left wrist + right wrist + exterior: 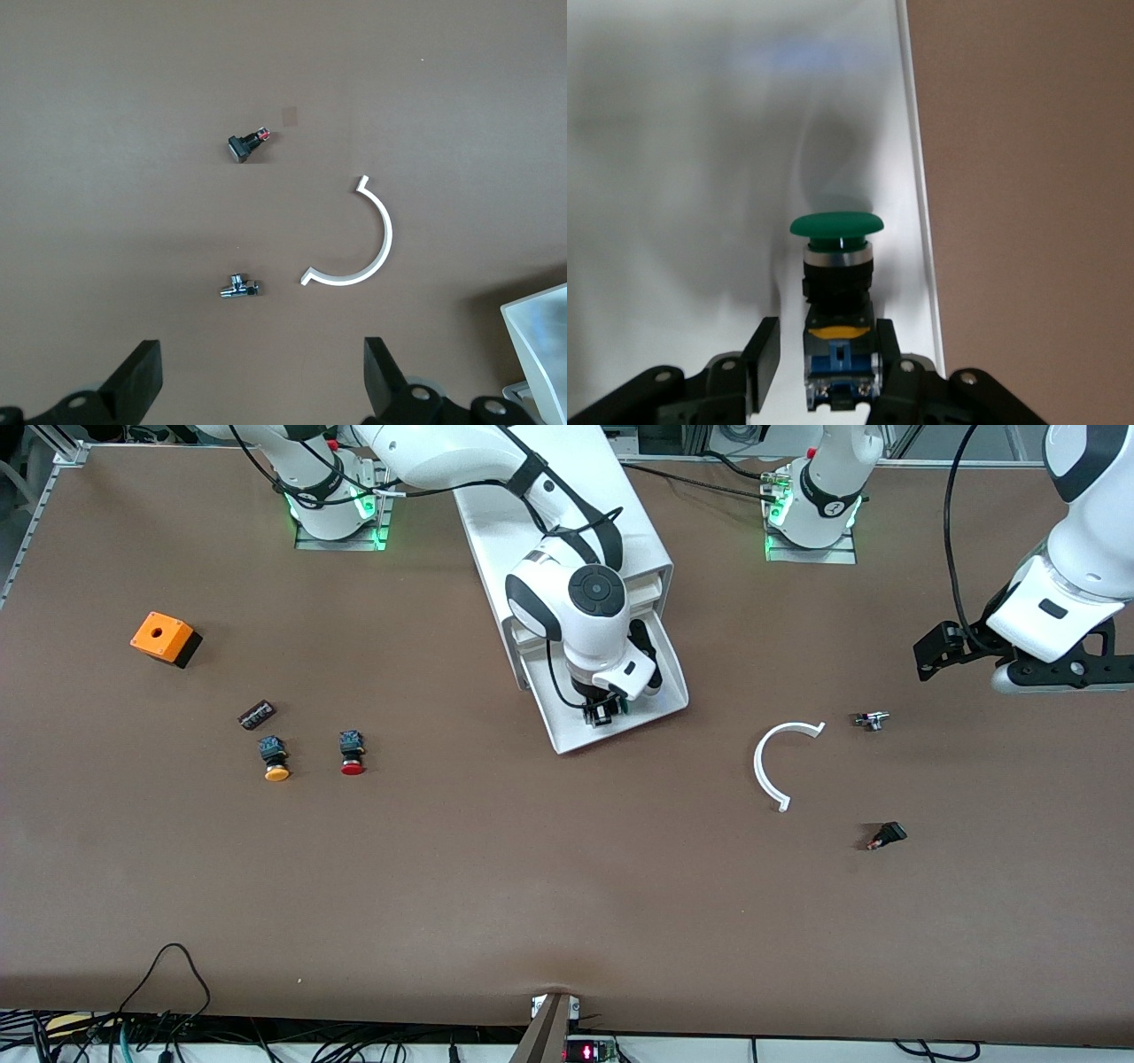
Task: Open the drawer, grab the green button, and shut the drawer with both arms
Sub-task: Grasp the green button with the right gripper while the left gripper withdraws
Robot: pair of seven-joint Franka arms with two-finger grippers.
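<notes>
table (pixel 496 886): matt brown, cloth-like. drawer (pixel 664 695): smooth white plastic. button (pixel 837 226): glossy green cap. valve (pixel 240 286): shiny metal.

Button (pixel 837 292) in the pulled-out drawer (pixel 660 700), between right gripper (pixel 604 710) fingers (pixel 764 350), cabinet (pixel 567 522) between arm bases.

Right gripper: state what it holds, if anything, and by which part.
The right gripper, down in the open white plastic drawer, has its fingers on either side of the green-capped push button, at its blue-and-black body; a firm grip cannot be told.
</notes>
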